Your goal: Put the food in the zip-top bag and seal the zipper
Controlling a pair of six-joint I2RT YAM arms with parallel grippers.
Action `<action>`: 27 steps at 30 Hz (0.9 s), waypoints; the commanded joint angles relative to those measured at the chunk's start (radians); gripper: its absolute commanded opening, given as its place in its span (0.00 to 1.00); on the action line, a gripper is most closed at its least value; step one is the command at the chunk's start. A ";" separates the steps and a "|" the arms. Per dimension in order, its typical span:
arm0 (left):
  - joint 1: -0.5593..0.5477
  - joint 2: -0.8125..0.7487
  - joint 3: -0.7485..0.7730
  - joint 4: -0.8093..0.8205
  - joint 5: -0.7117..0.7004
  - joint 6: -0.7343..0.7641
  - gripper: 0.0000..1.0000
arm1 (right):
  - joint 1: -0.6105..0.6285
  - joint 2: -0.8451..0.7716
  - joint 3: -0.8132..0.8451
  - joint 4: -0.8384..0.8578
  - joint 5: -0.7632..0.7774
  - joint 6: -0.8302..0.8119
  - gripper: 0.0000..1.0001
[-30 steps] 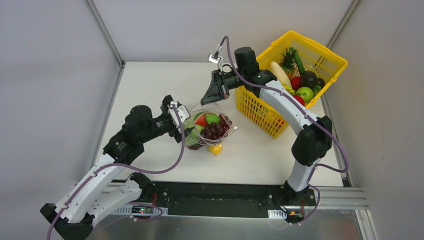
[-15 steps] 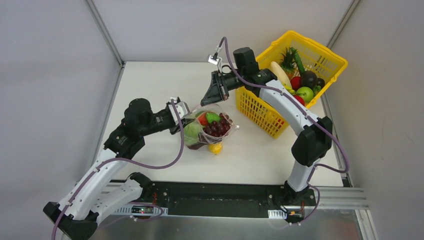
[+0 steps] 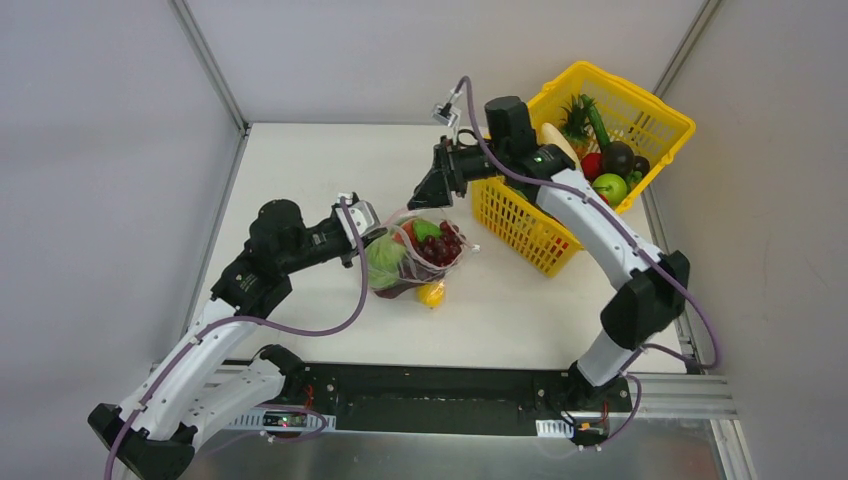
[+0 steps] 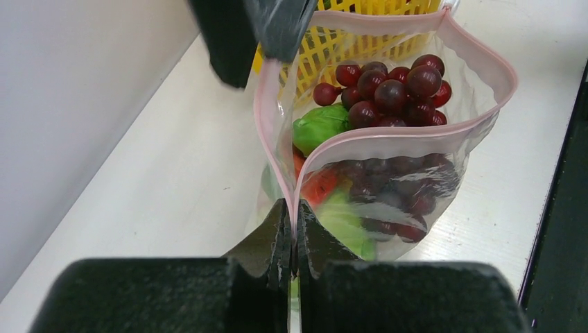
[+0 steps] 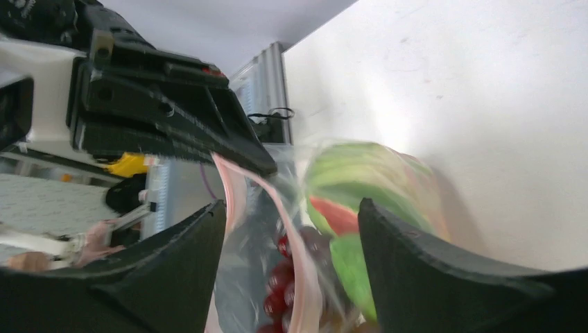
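Grip on the left: the left gripper (image 4: 292, 215) is clenched tight on the zipper (image 4: 409, 133), pinching both pink lips together at the near-left corner of the zip-top bag (image 4: 402, 187). From that pinch the strip splits and the mouth gapes wide towards the right. The bag sits on the white table (image 3: 300, 170), right in front of those fingers. Inside, a dark red grape bunch (image 4: 388, 87) rides on top, a green piece (image 4: 319, 125) beside it, something red (image 4: 320, 186) lower down. One small yellow fruit (image 3: 431, 296) lies inside too, at the bag's near edge. Over to the right gripper (image 5: 291, 208): jaws well apart, clasping nothing, poised above the far end of the open mouth with the pink strip running below the gap. Whether a fingertip brushes the plastic, cannot tell. Further right, the yellow basket (image 3: 520, 225) holds more food. The bag's bottom is hidden behind the left gripper's body in its own view, and the right wrist view is blurred up close
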 commanded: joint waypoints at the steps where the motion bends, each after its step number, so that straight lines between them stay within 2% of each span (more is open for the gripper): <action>1: 0.010 -0.038 -0.018 0.068 -0.008 -0.022 0.00 | -0.061 -0.237 -0.139 0.211 0.120 0.076 0.76; 5: 0.010 -0.049 -0.016 0.065 -0.009 -0.030 0.00 | -0.121 -0.403 -0.358 0.355 0.155 0.116 0.79; 9: 0.010 -0.073 -0.014 0.063 0.002 -0.040 0.00 | -0.127 -0.564 -0.574 0.442 0.142 0.056 0.79; 14: 0.010 -0.087 0.001 0.038 -0.001 -0.044 0.00 | -0.128 -0.809 -0.888 0.700 0.125 0.003 0.80; 17: 0.010 -0.088 0.000 0.039 0.001 -0.044 0.00 | -0.127 -0.910 -1.014 0.802 0.130 -0.022 0.80; 21: 0.010 -0.091 0.003 0.032 0.013 -0.045 0.00 | -0.128 -0.939 -1.066 0.788 0.173 -0.083 0.80; 27: 0.010 -0.107 0.003 0.027 0.019 -0.048 0.00 | -0.127 -0.861 -1.091 0.811 0.218 -0.105 0.78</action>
